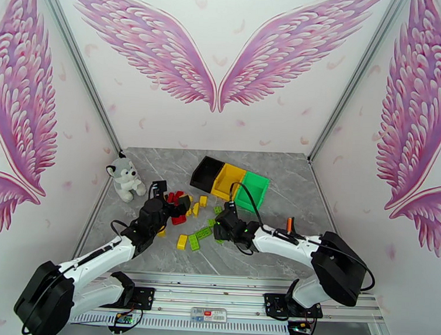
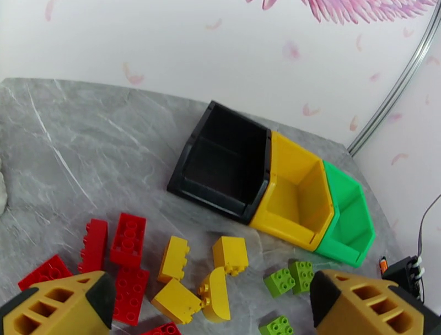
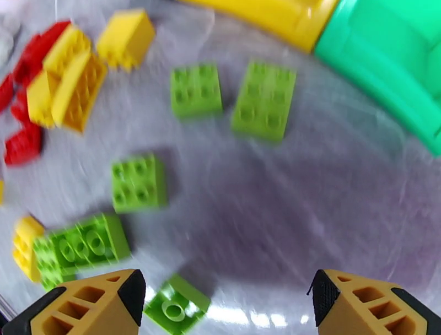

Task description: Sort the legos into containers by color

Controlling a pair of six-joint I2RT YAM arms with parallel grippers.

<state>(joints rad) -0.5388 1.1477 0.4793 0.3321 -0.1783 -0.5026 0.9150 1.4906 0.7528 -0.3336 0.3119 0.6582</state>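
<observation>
Legos point(image 1: 190, 217) all loose on the table point(image 1: 162, 162), near side of the bins, roughly clumped by color. Red bricks point(image 2: 128, 239) sit on my left, yellow bricks point(image 2: 230, 253) in the middle, green bricks point(image 3: 139, 183) on the right, closest to the green bin. That spread is why each arm hangs over its own half.

Black bin point(image 2: 212, 190), yellow bin point(image 2: 281, 223) and green bin point(image 2: 344, 248) are joined in a row, tipped toward the pile with their mouths facing me. I can see no brick inside any of them, so I'd judge the sorting as barely begun.

My left gripper point(image 2: 212, 295) has its fingers spread wide and grips nothing. It hovers above the red and yellow clump, and the yellow pieces lie right below the gap, so one of those is probably the next pick.

My right gripper point(image 3: 227, 289) is also apart and empty. It sits low over the greens, and one small green piece point(image 3: 176, 306) lies just beside my left finger, in the gap between the fingers. The wrist view is blurred, so I can't tell whether the finger touches it.

The plush toy point(image 1: 125, 180) sits at the far left, well apart from the pile and out of the way.
</observation>
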